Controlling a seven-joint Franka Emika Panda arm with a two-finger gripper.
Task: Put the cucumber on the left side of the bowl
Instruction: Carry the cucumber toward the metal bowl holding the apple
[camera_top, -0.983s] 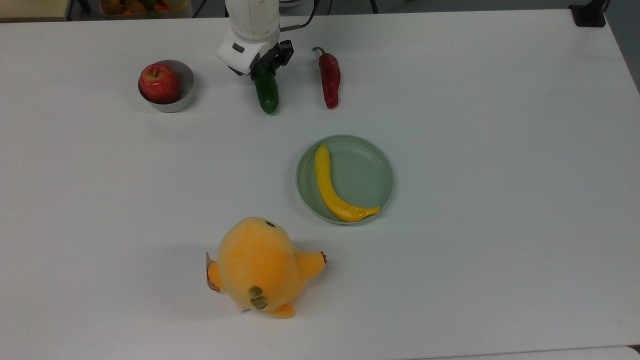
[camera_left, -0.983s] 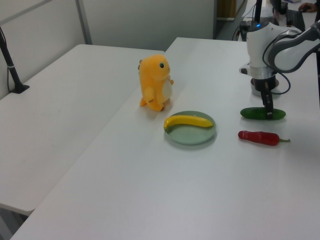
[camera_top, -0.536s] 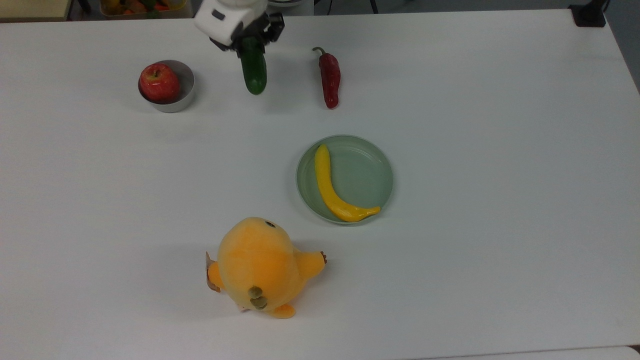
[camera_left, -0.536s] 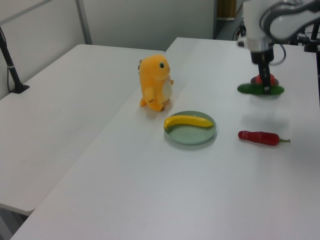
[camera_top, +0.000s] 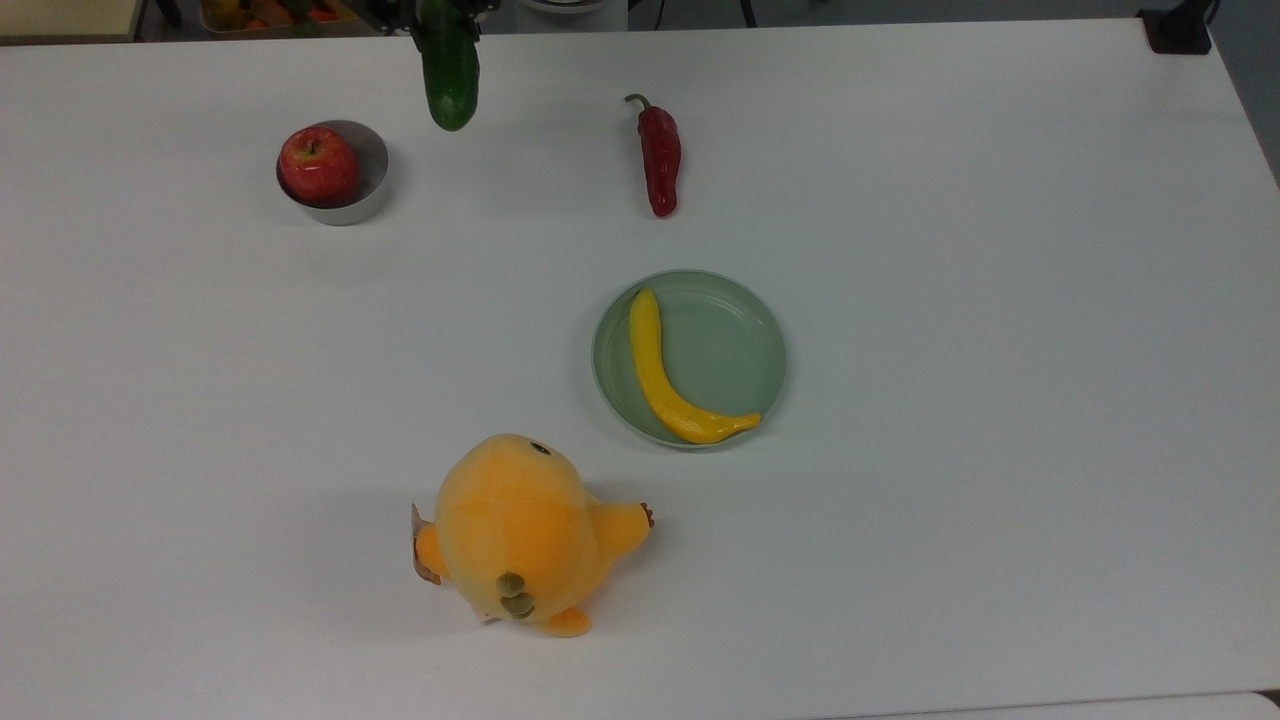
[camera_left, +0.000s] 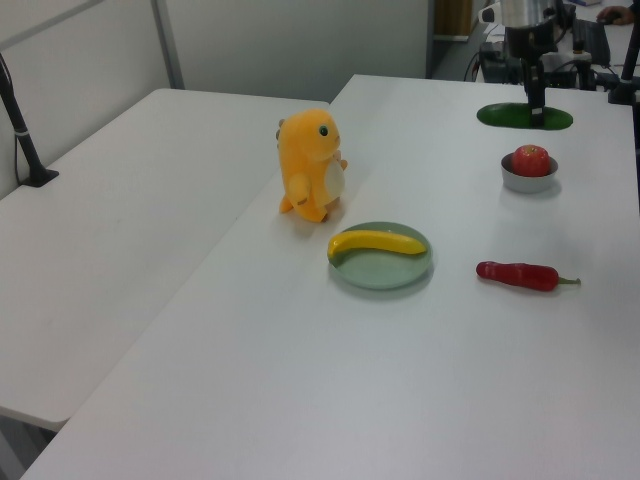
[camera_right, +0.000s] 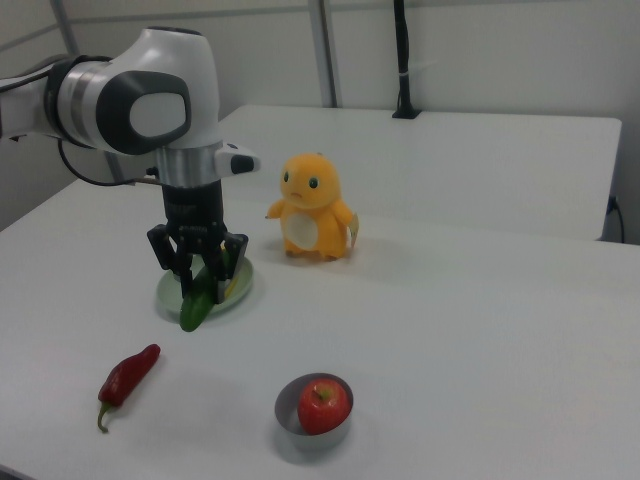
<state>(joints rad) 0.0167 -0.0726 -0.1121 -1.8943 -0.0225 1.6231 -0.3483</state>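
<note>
Right view, near to far: bowl (camera_right: 314, 408) is sitting on the worktop (camera_right: 480, 330), apple (camera_right: 322, 405) inside; beyond, gripper (camera_right: 199, 285) is hanging aloft, jaws clenching the cucumber (camera_right: 197, 305), likely to clear the bowl's rim in transit.

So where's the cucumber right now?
The cucumber hangs off the table in the pincer, shut on it. In the top view it is at the top edge, between the bowl and the red pepper.
</note>
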